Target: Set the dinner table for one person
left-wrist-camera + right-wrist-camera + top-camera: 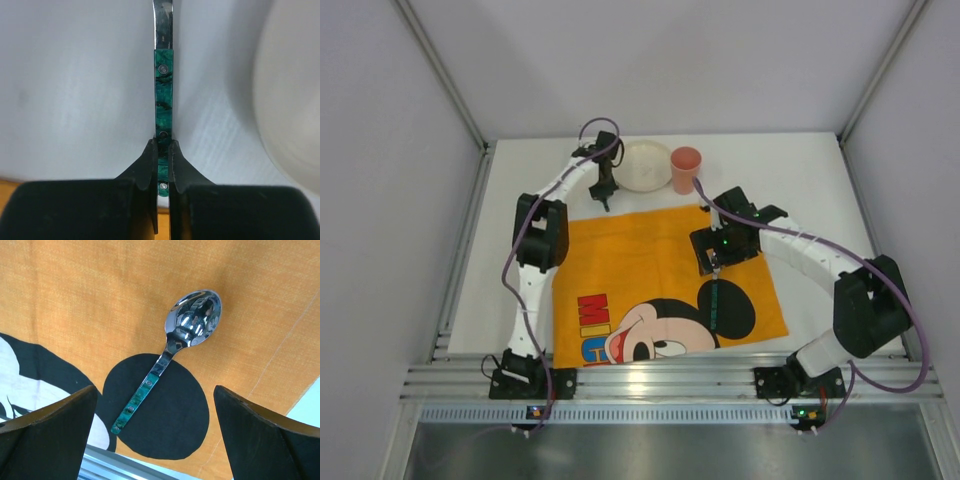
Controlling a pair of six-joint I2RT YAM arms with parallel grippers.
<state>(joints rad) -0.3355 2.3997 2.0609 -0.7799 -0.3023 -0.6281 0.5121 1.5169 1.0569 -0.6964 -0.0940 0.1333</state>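
One green-handled utensil (163, 85) in left gripper (162, 146), above dinner table (75, 90).

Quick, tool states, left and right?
Left tool: closed on a green-handled metal utensil.
Right tool: open, empty, over a green-handled steel spoon.
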